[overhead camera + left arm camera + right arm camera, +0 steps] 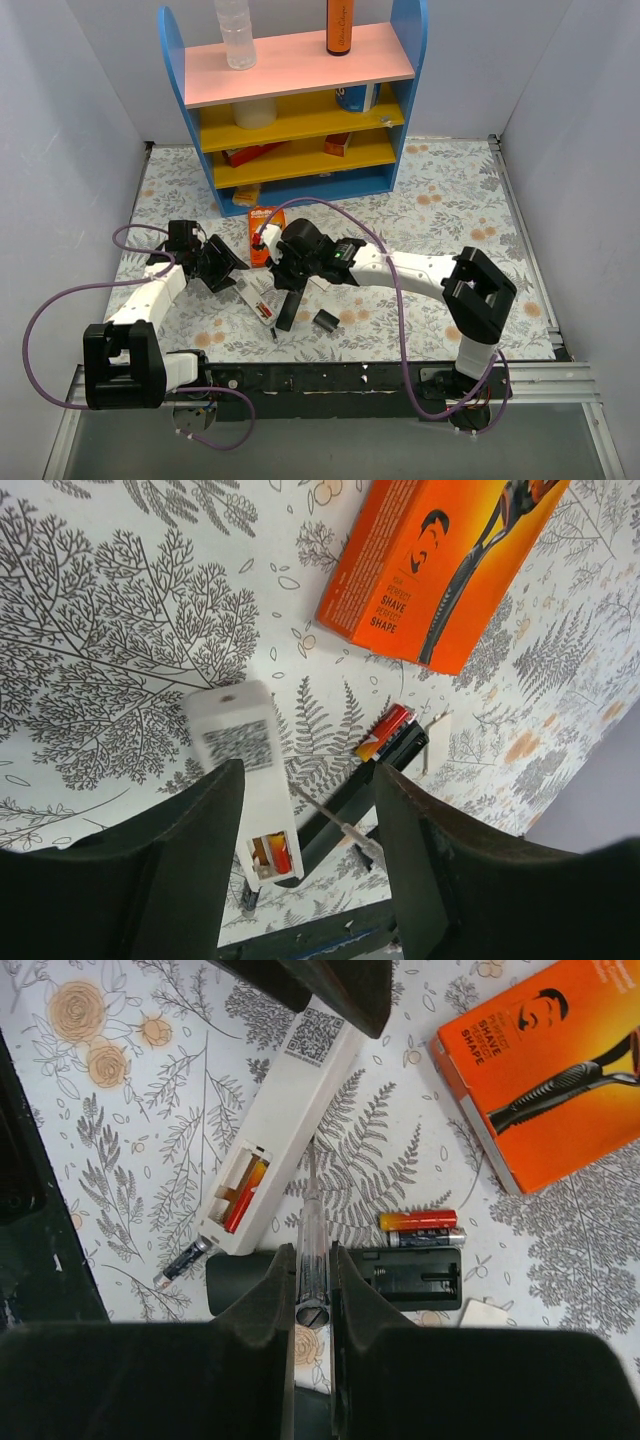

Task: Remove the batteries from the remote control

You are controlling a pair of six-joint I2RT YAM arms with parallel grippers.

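Task half done: freed battery (418,1221) lies on the table (120,1090) at 5 o'clock of the remote control (290,1110), other battery (243,1198) sits in its open compartment; right pincer (312,1260) clamps a screwdriver (312,1210), left pincer (310,780) gapes.

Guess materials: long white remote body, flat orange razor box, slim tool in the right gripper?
Long white remote body: matte moulded plastic, judging by the even, glare-free shell. Flat orange razor box: printed cardboard, likely; crisp folded edges, slight sheen. Slim tool clamped in the right gripper: see-through plastic handle and thin grey metal shaft, apparently a small screwdriver.
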